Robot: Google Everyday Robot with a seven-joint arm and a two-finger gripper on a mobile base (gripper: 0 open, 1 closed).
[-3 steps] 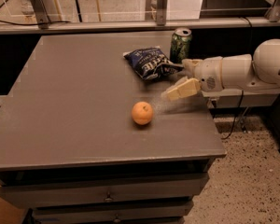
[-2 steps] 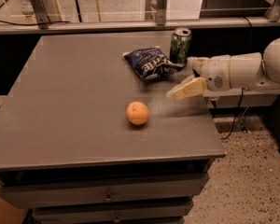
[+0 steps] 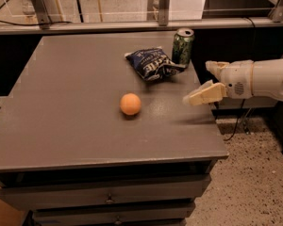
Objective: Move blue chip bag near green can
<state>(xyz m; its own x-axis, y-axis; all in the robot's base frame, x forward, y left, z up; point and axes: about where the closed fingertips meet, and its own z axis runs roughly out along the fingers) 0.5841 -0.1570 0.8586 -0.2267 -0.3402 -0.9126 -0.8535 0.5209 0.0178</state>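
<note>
Crinkly navy-blue chip bag (image 3: 153, 65) lies just beside slim green drink can (image 3: 182, 46) near the far right corner. White gripper (image 3: 198, 82) hovers at the right edge, fingers apart; swinging inward could topple the can.

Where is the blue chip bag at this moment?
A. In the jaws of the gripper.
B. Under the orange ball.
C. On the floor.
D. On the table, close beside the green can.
D: the blue chip bag lies on the table just beside the green can, while the gripper hangs at the table's edge, jaws open and empty.
</note>
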